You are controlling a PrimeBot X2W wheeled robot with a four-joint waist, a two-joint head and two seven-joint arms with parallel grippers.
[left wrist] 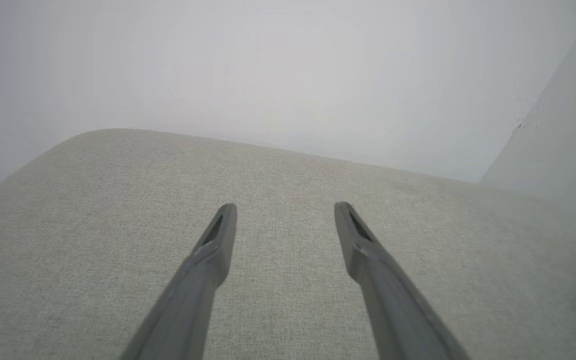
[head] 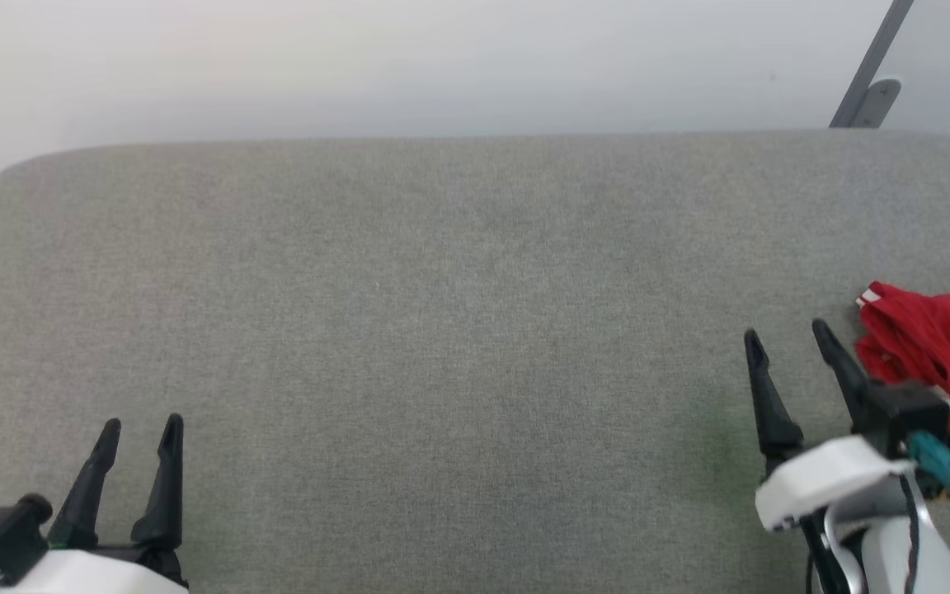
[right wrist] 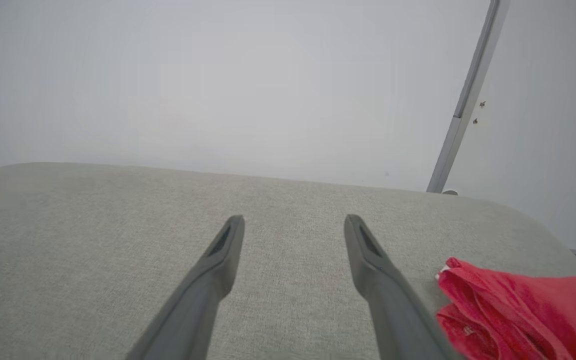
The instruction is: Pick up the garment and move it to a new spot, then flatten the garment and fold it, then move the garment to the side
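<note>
Count on the counter (head: pixel 442 330): one garment, two tools, each with two dark fingers.

Garment (head: pixel 937 338): red, bunched in loose folds, at 3 o'clock on the grey fabric counter, cut off by the right edge of the head view. Thin red-and-white trim at its 10 o'clock corner. Flat on the surface, not lifted.

Right tool (head: pixel 787 332): at 4 o'clock in the head view, released, fingers spread with bare counter between them, holding nothing. Garment just beside the right-hand finger, at 3 o'clock from it. In the right wrist view, a strip of counter between fingertip and cloth, garment at 4 o'clock. Contact lower down the finger: cannot tell.

Left tool (head: pixel 143 423): at 7 o'clock in the head view, released, fingers apart, holding nothing, well apart from the garment. In the left wrist view, one small red-and-white scrap of garment at 3 o'clock on the frame edge.

One grey bar (head: pixel 871 66) against the pale wall at 1 o'clock, slanted.
</note>
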